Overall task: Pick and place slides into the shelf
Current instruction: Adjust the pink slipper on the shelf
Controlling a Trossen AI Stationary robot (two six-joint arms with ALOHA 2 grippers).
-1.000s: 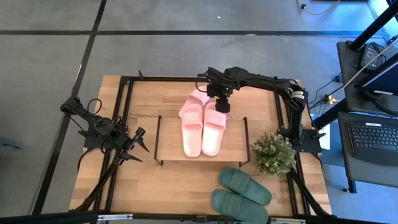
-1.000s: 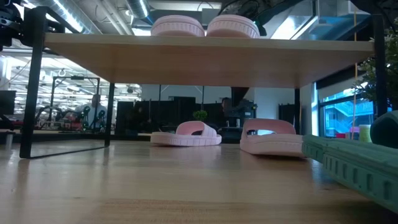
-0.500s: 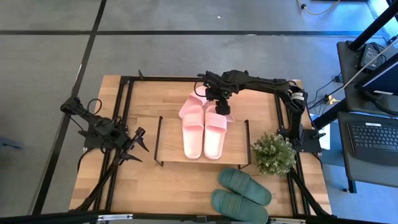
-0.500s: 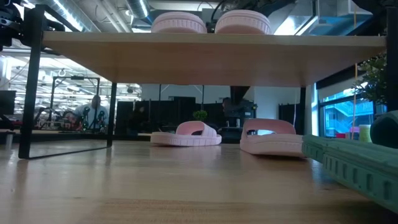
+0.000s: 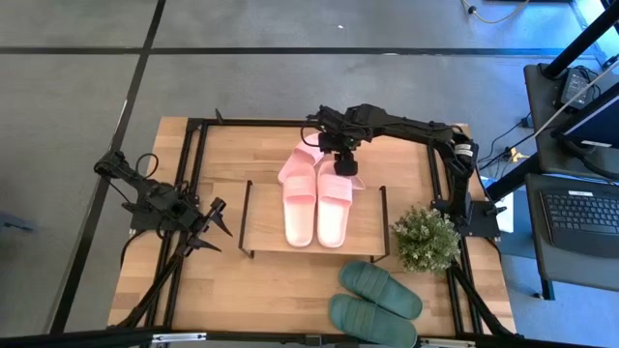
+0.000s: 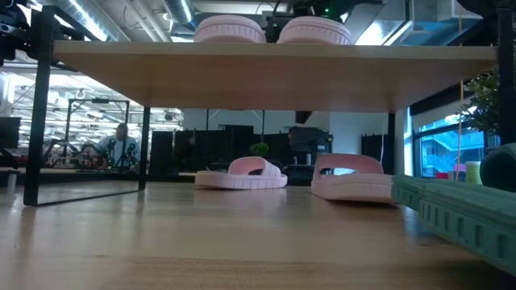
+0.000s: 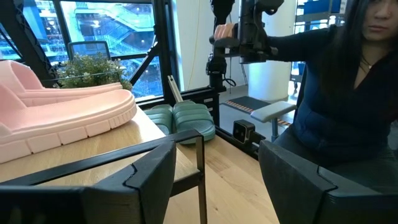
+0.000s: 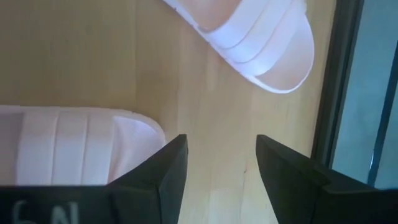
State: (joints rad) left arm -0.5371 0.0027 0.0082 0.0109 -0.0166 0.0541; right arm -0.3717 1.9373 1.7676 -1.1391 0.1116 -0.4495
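Shelf (image 5: pixel 363 224) stood mid-table and serves as landmark. A pink pair (image 5: pixel 315 203) lay side by side on its top board, toes toward the far edge. Right gripper (image 5: pixel 340 155) hung over the shelf's far edge, above the toe of the right-hand pink slide (image 5: pixel 335 205); its fingers stood apart with nothing between them, bare wood showing in the gap. Judged: the slide had been set down and the step in hand was the release and clearing away. To do it well, lift straight up before swinging off, so a finger does not catch the strap and skew the pair. Next targets by my reckoning: the green pair (image 5: pixel 374 302), on the table at the near right of the shelf, beside the plant (image 5: pixel 424 239).

Left gripper (image 5: pixel 211 220) waited left of the shelf, fingers wide and empty.

Views compared. The low view alone showed a second pink pair (image 6: pixel 297 176) on the table beyond the shelf, seen under the board; from above, only part of each showed past the far edge. The right wrist view showed the gap clear of rubber. The left wrist view showed a person (image 7: pixel 342 93) beyond the table, unseen from above.
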